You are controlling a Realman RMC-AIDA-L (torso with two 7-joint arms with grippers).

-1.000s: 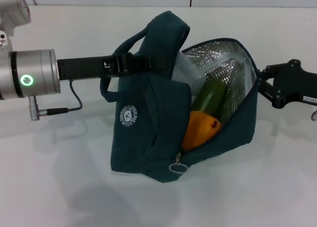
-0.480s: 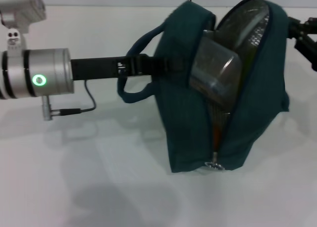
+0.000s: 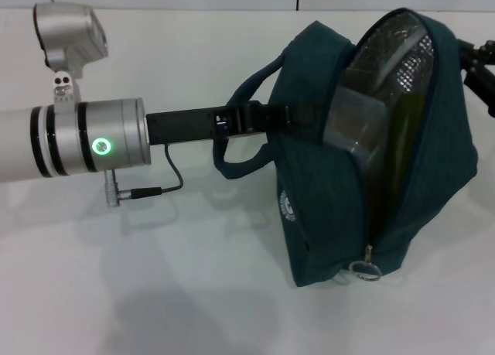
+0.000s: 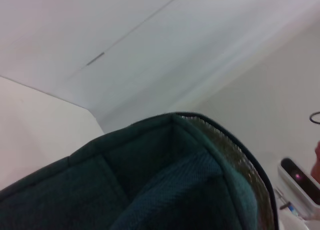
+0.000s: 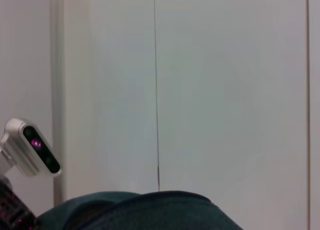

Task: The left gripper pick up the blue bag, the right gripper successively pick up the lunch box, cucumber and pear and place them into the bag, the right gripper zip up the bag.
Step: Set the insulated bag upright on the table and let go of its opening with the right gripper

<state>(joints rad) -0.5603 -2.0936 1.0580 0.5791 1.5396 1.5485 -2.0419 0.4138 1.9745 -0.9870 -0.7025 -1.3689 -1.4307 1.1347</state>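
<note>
Bag hangs upright from left gripper.

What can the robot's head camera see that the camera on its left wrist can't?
Only the head view shows the left gripper holding the blue bag by its side, the zipper ring, the white logo, the lunch box inside, the table and a bit of the right gripper behind the bag. The left wrist view shows the wall above and a small camera unit. Both show the bag's teal fabric and a strip of silver lining.
</note>
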